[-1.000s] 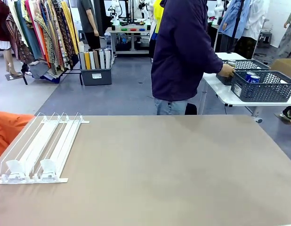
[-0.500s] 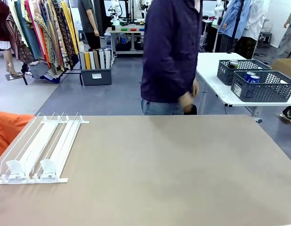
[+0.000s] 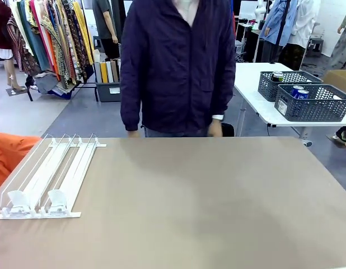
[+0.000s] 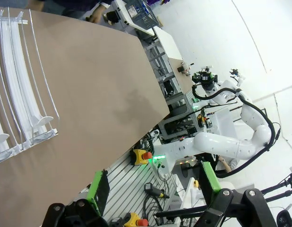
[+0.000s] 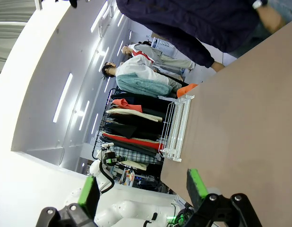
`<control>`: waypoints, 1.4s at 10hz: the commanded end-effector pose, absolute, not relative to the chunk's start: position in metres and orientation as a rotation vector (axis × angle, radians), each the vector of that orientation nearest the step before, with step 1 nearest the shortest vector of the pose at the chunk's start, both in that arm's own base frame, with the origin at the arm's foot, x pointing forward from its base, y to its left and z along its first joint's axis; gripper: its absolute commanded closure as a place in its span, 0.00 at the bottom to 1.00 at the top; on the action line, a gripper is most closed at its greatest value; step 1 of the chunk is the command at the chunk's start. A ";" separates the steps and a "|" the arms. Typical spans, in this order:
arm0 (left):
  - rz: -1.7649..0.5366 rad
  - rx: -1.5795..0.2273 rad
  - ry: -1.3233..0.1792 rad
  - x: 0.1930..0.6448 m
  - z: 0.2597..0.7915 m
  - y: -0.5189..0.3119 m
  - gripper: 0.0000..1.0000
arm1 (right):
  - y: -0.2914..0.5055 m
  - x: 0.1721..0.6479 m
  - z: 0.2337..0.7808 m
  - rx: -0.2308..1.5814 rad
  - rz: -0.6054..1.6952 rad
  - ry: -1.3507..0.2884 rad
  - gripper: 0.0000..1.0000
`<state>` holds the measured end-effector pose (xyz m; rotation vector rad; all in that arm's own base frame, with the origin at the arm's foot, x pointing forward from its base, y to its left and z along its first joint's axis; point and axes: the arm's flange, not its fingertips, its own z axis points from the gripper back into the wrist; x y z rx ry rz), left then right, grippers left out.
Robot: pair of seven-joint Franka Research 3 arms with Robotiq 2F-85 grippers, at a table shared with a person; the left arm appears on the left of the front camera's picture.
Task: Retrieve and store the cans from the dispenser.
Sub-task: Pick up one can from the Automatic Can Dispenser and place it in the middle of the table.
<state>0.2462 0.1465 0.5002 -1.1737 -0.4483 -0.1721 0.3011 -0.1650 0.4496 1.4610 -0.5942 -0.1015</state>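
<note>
- Front view: we see the flat white sloping dispenser rack of thin rails lying at the left of the brown table, its lanes holding no cans.
- Since a second ago, the person in a dark navy jacket has turned from the side table and now stands facing us at the far edge.
- Small blue drink cans sit in the dark grey lattice baskets on that white side table.
- We judge the dispenser awaits loading.
- Our left gripper stands wide, holding nothing; our right gripper likewise spreads wide and empty.
</note>
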 end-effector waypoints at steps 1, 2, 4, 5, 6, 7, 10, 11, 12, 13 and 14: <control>-0.187 -1.184 -0.468 0.248 0.501 0.146 0.00 | -0.164 0.303 0.454 1.469 -0.100 -0.607 0.00; -0.187 -1.184 -0.468 0.248 0.501 0.146 0.00 | -0.164 0.303 0.454 1.469 -0.100 -0.607 0.00; -0.187 -1.184 -0.468 0.248 0.501 0.146 0.00 | -0.164 0.303 0.454 1.469 -0.100 -0.607 0.00; -0.187 -1.184 -0.468 0.248 0.501 0.146 0.00 | -0.164 0.303 0.454 1.469 -0.100 -0.607 0.00; -0.187 -1.184 -0.468 0.248 0.501 0.146 0.00 | -0.164 0.303 0.454 1.469 -0.100 -0.607 0.00; -0.187 -1.184 -0.468 0.248 0.501 0.146 0.00 | -0.164 0.303 0.454 1.469 -0.100 -0.607 0.00; -0.187 -1.184 -0.468 0.248 0.501 0.146 0.00 | -0.164 0.303 0.454 1.469 -0.100 -0.607 0.00; -0.187 -1.184 -0.468 0.248 0.501 0.146 0.00 | -0.164 0.303 0.454 1.469 -0.100 -0.607 0.00; -0.187 -1.184 -0.468 0.248 0.501 0.146 0.00 | -0.164 0.303 0.454 1.469 -0.100 -0.607 0.00; -0.187 -1.184 -0.468 0.248 0.501 0.146 0.00 | -0.164 0.303 0.454 1.469 -0.100 -0.607 0.00; -0.187 -1.184 -0.468 0.248 0.501 0.146 0.00 | -0.164 0.303 0.454 1.469 -0.100 -0.607 0.00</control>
